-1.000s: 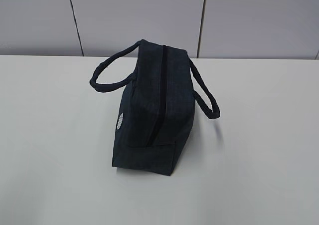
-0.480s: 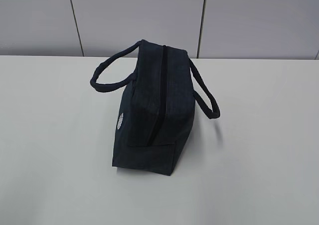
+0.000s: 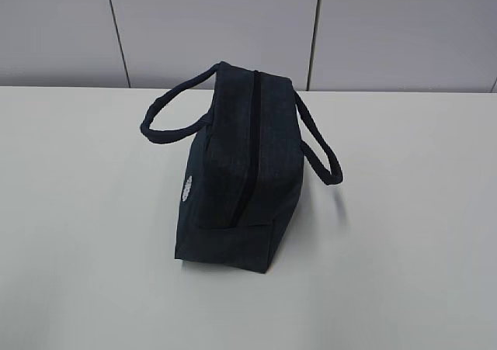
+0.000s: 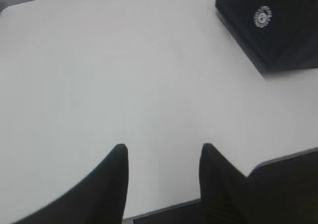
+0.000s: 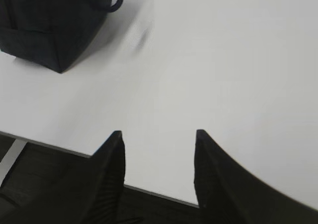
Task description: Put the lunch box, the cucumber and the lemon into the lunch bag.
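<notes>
The dark navy lunch bag (image 3: 237,171) stands in the middle of the white table, its black zipper closed along the top and its two loop handles hanging to either side. Its white emblem side shows in the left wrist view (image 4: 271,23), its corner and a handle in the right wrist view (image 5: 49,20). My left gripper (image 4: 163,149) is open and empty above the table's near edge, left of the bag. My right gripper (image 5: 158,134) is open and empty above the near edge, right of the bag. The lunch box, cucumber and lemon are out of view. Neither gripper shows in the exterior view.
The white table (image 3: 404,249) stretches around the bag on all sides. A grey panelled wall (image 3: 210,24) stands behind it. The table's front edge (image 5: 49,147) and the dark floor below show in both wrist views.
</notes>
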Available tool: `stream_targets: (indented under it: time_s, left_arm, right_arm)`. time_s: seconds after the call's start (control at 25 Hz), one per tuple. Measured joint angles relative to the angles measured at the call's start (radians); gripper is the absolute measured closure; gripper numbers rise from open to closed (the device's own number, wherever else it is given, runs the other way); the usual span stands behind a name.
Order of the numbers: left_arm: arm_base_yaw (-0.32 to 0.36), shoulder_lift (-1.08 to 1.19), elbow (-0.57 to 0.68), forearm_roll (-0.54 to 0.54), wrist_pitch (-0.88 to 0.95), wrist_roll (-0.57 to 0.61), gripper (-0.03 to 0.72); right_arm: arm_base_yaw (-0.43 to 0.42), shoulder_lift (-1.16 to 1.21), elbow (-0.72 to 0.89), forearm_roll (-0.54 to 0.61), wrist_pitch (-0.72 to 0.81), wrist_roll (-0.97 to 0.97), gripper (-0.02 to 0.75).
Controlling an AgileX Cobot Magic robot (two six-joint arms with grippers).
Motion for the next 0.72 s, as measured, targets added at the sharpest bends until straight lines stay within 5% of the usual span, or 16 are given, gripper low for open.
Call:
stream_targets:
  time_s: [0.28,0.44,0.72]
  left_arm:
    - [0.184,0.000,0.000,0.000,0.000,0.000,0.366]
    - [0.216,0.000,0.000,0.000,0.000,0.000,0.366]
    - [0.221,0.000,0.000,0.000,0.000,0.000,0.366]
  right_arm:
    - [-0.188,0.000,0.000,0.000,0.000,0.000,0.389]
    - [-0.276,0.000,0.000,-0.002,0.000,0.000,0.389]
    - [-0.280,0.000,0.000,-0.003,0.000,0.000,0.389]
